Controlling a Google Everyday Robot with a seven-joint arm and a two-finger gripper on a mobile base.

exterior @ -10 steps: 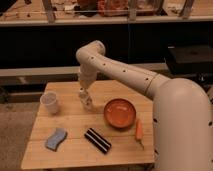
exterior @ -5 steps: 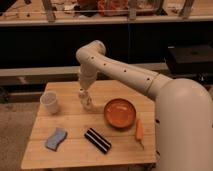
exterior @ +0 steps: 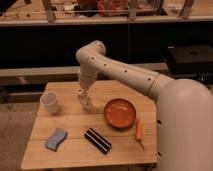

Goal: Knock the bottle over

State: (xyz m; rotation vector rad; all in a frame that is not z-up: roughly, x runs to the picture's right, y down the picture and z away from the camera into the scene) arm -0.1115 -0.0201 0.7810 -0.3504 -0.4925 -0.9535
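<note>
The small clear bottle (exterior: 85,102) hangs in my gripper above the wooden table (exterior: 75,125), left of centre near the far edge, and looks upright. My gripper (exterior: 81,93) hangs down from the white arm (exterior: 120,75), right above and against the bottle's top, which it partly hides. The translucent white cup (exterior: 49,103) stands to the left of the bottle, apart from it.
An orange bowl (exterior: 120,112) sits right of the bottle. An orange carrot (exterior: 139,130) lies near the right edge. A black striped bar (exterior: 97,140) and a blue sponge (exterior: 56,139) lie near the front. Dark shelving stands behind the table.
The gripper has shifted very slightly at the bottle's top. The bottle still hangs in the gripper.
</note>
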